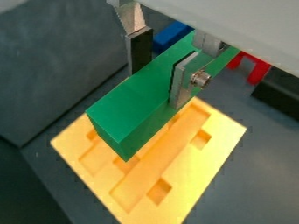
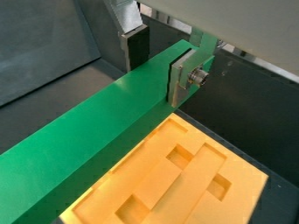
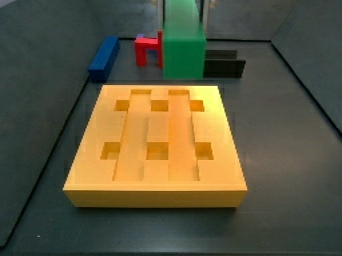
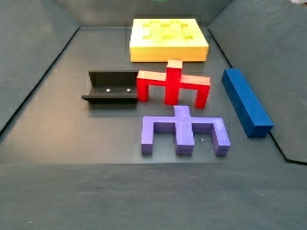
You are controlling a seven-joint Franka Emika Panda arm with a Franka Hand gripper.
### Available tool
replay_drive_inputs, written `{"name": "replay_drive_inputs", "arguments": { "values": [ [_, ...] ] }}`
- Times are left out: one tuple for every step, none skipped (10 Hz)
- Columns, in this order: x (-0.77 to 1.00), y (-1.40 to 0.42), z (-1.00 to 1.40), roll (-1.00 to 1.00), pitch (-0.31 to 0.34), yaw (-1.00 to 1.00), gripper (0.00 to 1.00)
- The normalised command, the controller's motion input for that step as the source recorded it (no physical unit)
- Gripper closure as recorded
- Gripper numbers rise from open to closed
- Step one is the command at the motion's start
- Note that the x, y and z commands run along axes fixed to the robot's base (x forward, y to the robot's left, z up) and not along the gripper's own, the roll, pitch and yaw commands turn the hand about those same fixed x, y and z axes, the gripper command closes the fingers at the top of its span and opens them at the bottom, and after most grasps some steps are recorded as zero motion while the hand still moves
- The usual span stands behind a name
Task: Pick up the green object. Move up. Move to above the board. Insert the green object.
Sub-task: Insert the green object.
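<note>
My gripper [image 1: 162,68] is shut on the green object [image 1: 135,109], a long plain green bar, with a finger plate on each broad side; both wrist views show this [image 2: 159,66]. The bar [image 2: 93,140] is held level between the fingers over the board [image 1: 222,131], a thick yellow block with square holes [image 2: 128,184]. In a side view the bar [image 3: 183,45] is level in the air by the far edge of the board [image 3: 160,125], and the gripper is above the frame. In a side view that shows the board [image 4: 168,55], neither the bar nor the gripper shows.
A blue bar [image 3: 103,55] [image 4: 246,101], a red piece [image 3: 147,48] [image 4: 177,85] and the dark fixture [image 3: 225,66] [image 4: 110,87] lie beyond the board. A purple piece [image 4: 186,130] lies further out. Dark walls enclose the floor.
</note>
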Motion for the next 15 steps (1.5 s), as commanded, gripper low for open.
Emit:
{"name": "replay_drive_inputs", "arguments": {
  "values": [
    [0.0,-0.08,-0.33,0.12,0.0,0.15,1.0],
    [-0.39,0.0,-0.31,0.29,0.0,0.05,1.0],
    [-0.77,0.0,-0.39,0.23,-0.08,0.05,1.0],
    [-0.67,-0.05,-0.53,0.18,-0.18,0.15,1.0],
    [-0.22,-0.21,-0.59,0.11,-0.193,0.21,1.0],
    [-0.09,-0.3,-0.73,0.0,-0.21,0.16,1.0],
    [-0.14,-0.39,-0.63,0.1,-0.194,0.16,1.0],
    [0.0,-0.41,-0.41,0.32,-0.094,0.19,1.0],
    [-0.02,-0.31,-0.4,0.41,-0.053,0.16,1.0],
    [-0.18,-0.12,-0.36,0.37,-0.031,0.11,1.0],
    [-0.17,-0.05,-0.44,0.19,-0.09,0.11,1.0],
    [-0.16,0.0,-0.4,0.0,-0.097,0.0,1.0],
    [-0.12,0.0,-0.22,-0.12,-0.043,0.0,1.0],
    [-0.06,0.0,-0.27,-0.16,-0.073,0.0,1.0],
    [-0.03,0.0,-0.25,-0.15,-0.047,0.0,1.0]
  ]
}}
